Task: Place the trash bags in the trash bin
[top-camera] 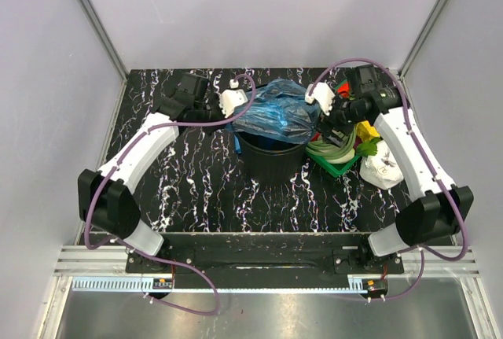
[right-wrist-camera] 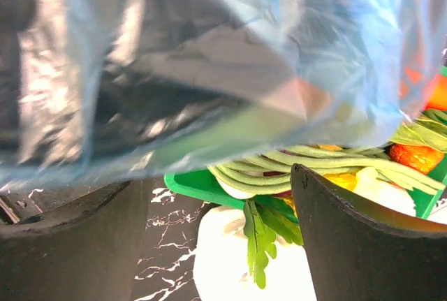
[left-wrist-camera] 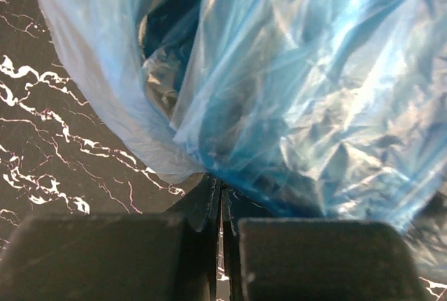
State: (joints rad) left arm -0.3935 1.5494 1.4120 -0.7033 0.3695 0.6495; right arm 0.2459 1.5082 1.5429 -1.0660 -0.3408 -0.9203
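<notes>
Found the bags (top-camera: 275, 111) heaped as one crumpled blue mass on the mouth of the bin (top-camera: 271, 162), mostly above the rim and not yet down inside; saw the heap run left to right, spanning the gap between the two arms. Placed the left gripper (top-camera: 226, 103) at the heap's left edge, touching the film; read its jaws in the wrist view as drawn almost together, only a slit between them, with a fold of film seemingly nipped at the tips. Placed the right gripper (top-camera: 330, 111) at the heap's right edge; read its jaws as spread wide, with film hanging just ahead of and above them and nothing between them. Noted the tray (top-camera: 339, 164) of vegetables just beside the bin on the right, under that open gripper, and the white lump (top-camera: 383, 167) near it on the table (top-camera: 181, 189). Judged the heap to lie inward from both grippers, right of the left one and left of the right one, with the bin's opening straight below; judged the left arm the better placed, already on the film; took letting go of the heap on the bin's mouth with the left gripper as the step in hand.
</notes>
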